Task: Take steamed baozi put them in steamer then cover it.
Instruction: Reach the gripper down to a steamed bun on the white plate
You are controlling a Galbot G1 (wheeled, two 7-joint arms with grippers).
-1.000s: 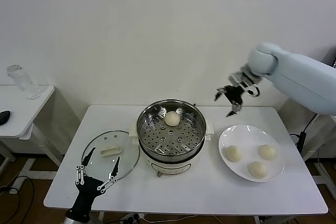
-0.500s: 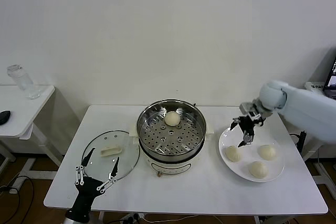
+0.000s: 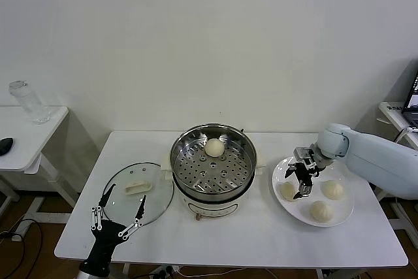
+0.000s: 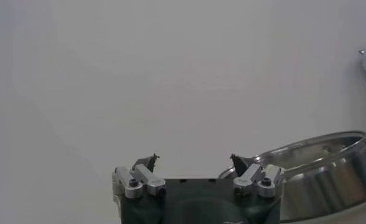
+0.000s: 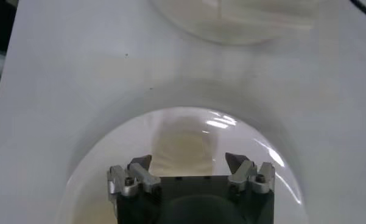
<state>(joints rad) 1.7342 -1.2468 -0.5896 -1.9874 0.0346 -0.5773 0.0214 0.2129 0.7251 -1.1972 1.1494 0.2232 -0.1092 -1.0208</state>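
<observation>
Standing against a plain white wall, a white rectangular table (image 3: pixel 261 240) is seen carrying a round stainless-steel steamer (image 3: pixel 213 161) with one cream-white baozi (image 3: pixel 214 147) inside; three more (image 3: pixel 322 210) are on a flat white plate (image 3: pixel 343 216). A clear glass lid (image 3: pixel 124 195) lies left of the steamer. The right gripper (image 3: pixel 300 178) is held over the plate, fingers wide — empty. The left gripper (image 3: pixel 117 207) is parked near the lid, fingers wide. A small side table (image 3: pixel 26 136) holds a clear jar (image 3: pixel 25 101).

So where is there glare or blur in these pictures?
Head view: evenly lit, bright highlights on the steamer rim, faint sheen on the glass lid. Right wrist view: blurred up close, a white glint on the plate. Left wrist view: mostly plain wall, steamer edge soft.
</observation>
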